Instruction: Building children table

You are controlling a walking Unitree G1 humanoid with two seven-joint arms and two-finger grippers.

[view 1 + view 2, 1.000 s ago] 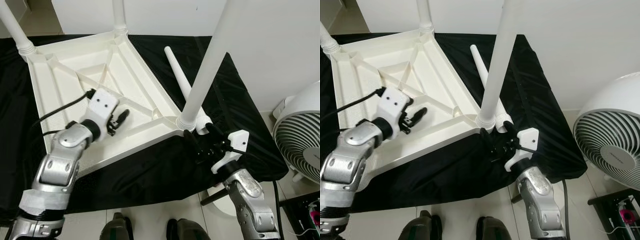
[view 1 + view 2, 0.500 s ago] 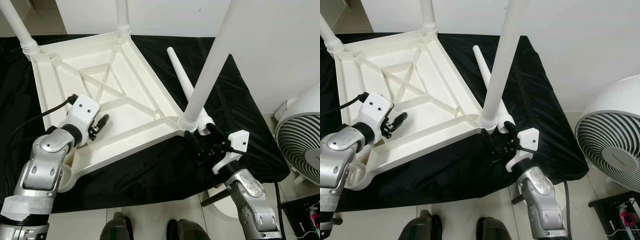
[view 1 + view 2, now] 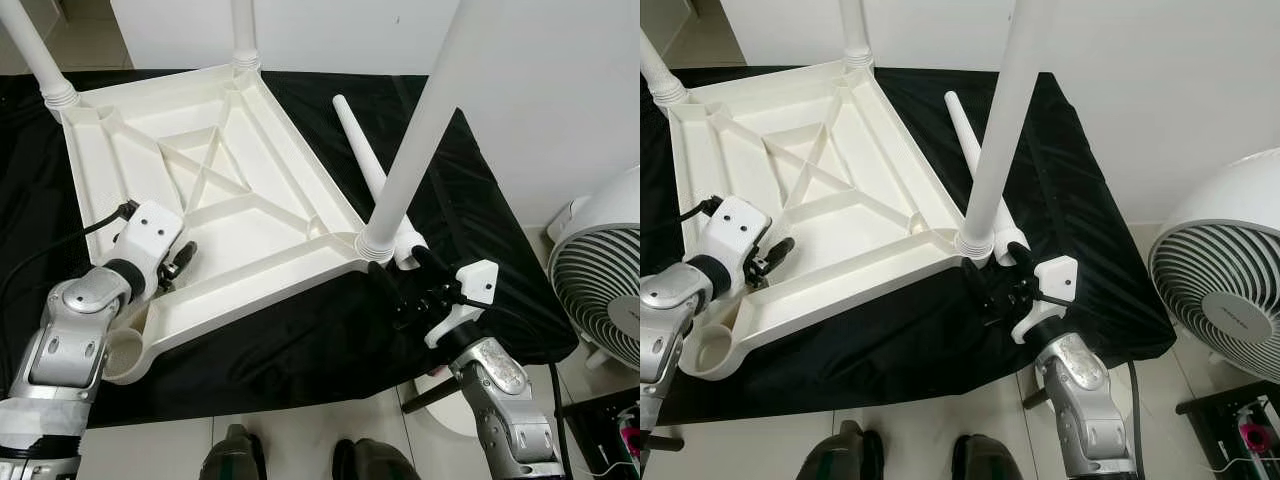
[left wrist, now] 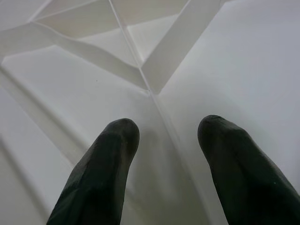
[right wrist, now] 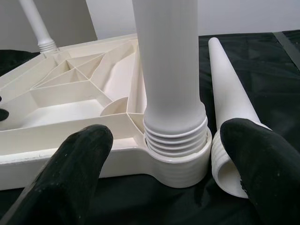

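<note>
The white tabletop (image 3: 210, 190) lay upside down on a black cloth (image 3: 470, 210), three legs screwed in and standing up. At its near left, the left gripper (image 3: 180, 262) hovered over the ribbed underside beside an empty socket (image 3: 122, 355), fingers (image 4: 101, 173) parted and holding nothing. A loose leg (image 3: 365, 165) lay on the cloth right of the top. The right gripper (image 3: 400, 280) stood wide, just short of the near right leg (image 5: 172, 79) at its threaded base. A fan (image 3: 600, 275) stood far right.
</note>
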